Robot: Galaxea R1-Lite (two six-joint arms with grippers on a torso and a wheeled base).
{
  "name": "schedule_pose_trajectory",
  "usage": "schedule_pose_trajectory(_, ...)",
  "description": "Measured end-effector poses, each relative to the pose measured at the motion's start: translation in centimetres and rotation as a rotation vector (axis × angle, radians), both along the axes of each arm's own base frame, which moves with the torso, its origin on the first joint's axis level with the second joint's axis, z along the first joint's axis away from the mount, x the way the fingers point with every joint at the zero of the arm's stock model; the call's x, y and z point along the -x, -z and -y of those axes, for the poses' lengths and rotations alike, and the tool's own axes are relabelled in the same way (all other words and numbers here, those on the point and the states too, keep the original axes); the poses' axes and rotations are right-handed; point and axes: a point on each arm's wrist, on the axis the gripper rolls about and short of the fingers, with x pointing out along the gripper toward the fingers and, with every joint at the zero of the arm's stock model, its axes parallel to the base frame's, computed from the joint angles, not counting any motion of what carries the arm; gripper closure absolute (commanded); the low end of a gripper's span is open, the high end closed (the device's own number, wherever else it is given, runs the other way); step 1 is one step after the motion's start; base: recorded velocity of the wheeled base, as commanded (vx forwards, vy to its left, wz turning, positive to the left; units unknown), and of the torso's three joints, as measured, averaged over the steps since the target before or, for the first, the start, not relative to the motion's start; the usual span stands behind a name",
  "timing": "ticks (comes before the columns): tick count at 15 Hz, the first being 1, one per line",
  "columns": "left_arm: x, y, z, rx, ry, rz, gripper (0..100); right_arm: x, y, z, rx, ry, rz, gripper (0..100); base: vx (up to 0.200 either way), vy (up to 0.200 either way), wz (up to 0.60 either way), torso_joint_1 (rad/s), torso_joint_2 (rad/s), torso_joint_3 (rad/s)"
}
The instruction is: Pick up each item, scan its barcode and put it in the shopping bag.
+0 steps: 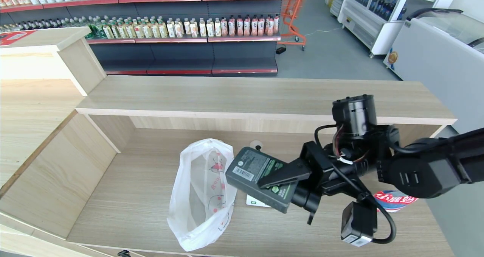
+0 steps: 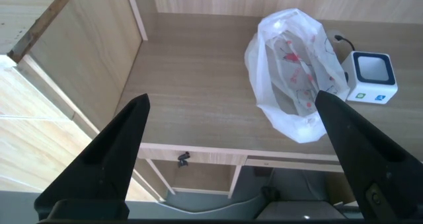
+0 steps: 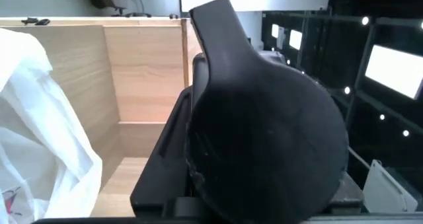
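Dark grey flat box [image 1: 249,166] with a white barcode label is sitting clamped in the jaws of the right gripper [image 1: 272,183]. It is hanging just right of the white plastic shopping bag [image 1: 200,196] and above the small white cube scanner [image 2: 371,76] on the wooden counter [image 1: 132,204]. The left gripper [image 2: 231,100] is hovering short of the counter's near edge, jaws wide apart. Scanning seems to be under way and bagging this box is remaining. A red-and-blue packet [image 1: 393,201] is lying at the right, awaiting its turn.
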Motion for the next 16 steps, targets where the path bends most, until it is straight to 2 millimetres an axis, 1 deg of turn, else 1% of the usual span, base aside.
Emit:
schedule_pose_trajectory(1, 0.0, 0.0, 0.0, 0.000, 0.000, 0.000, 0, 0.9, -1.8, 1.0, -0.009, 0.029, -0.009, 100, 0.000, 0.000, 0.00, 0.000, 0.00, 0.000)
schedule_pose_trajectory(2, 0.0, 0.0, 0.0, 0.000, 0.000, 0.000, 0, 1.8, -3.1, 2.2, -0.008, 0.077, -0.033, 100, 0.000, 0.000, 0.00, 0.000, 0.00, 0.000)
schedule_pose_trajectory(3, 0.0, 0.0, 0.0, 0.000, 0.000, 0.000, 0, 2.9, -3.5, 3.8, 0.009, 0.131, -0.101, 100, 0.000, 0.000, 0.00, 0.000, 0.00, 0.000)
schedule_pose_trajectory(5, 0.0, 0.0, 0.0, 0.000, 0.000, 0.000, 0, 5.3, -2.2, 7.0, 0.080, 0.231, -0.358, 100, 0.000, 0.000, 0.00, 0.000, 0.00, 0.000)
schedule_pose_trajectory(7, 0.0, 0.0, 0.0, 0.000, 0.000, 0.000, 0, 7.3, -0.7, 9.4, 0.175, 0.286, -0.756, 100, 0.000, 0.000, 0.00, 0.000, 0.00, 0.000)
schedule_pose_trajectory(8, 0.0, 0.0, 0.0, 0.000, 0.000, 0.000, 0, 7.3, -0.8, 10.6, 0.174, 0.367, -0.866, 100, 0.000, 0.000, 0.00, 0.000, 0.00, 0.000)
schedule_pose_trajectory(9, 0.0, 0.0, 0.0, 0.000, 0.000, 0.000, 0, 7.1, -1.0, 12.1, 0.156, 0.489, -1.013, 100, 0.000, 0.000, 0.00, 0.000, 0.00, 0.000)
schedule_pose_trajectory(10, 0.0, 0.0, 0.0, 0.000, 0.000, 0.000, 0, 7.1, -1.3, 13.5, 0.123, 0.598, -1.224, 100, 0.000, 0.000, 0.00, 0.000, 0.00, 0.000)
schedule_pose_trajectory(12, 0.0, 0.0, 0.0, 0.000, 0.000, 0.000, 0, 7.4, -1.8, 15.1, 0.039, 0.721, -1.666, 100, 0.000, 0.000, 0.00, 0.000, 0.00, 0.000)
schedule_pose_trajectory(14, 0.0, 0.0, 0.0, 0.000, 0.000, 0.000, 0, 7.3, -2.4, 15.7, -0.101, 0.812, -2.006, 100, 0.000, 0.000, 0.00, 0.000, 0.00, 0.000)
schedule_pose_trajectory(15, 0.0, 0.0, 0.0, 0.000, 0.000, 0.000, 0, 6.7, -2.6, 15.6, -0.187, 0.836, -2.174, 100, 0.000, 0.000, 0.00, 0.000, 0.00, 0.000)
schedule_pose_trajectory(16, 0.0, 0.0, 0.0, 0.000, 0.000, 0.000, 0, 5.7, -2.5, 15.3, -0.264, 0.855, -2.276, 100, 0.000, 0.000, 0.00, 0.000, 0.00, 0.000)
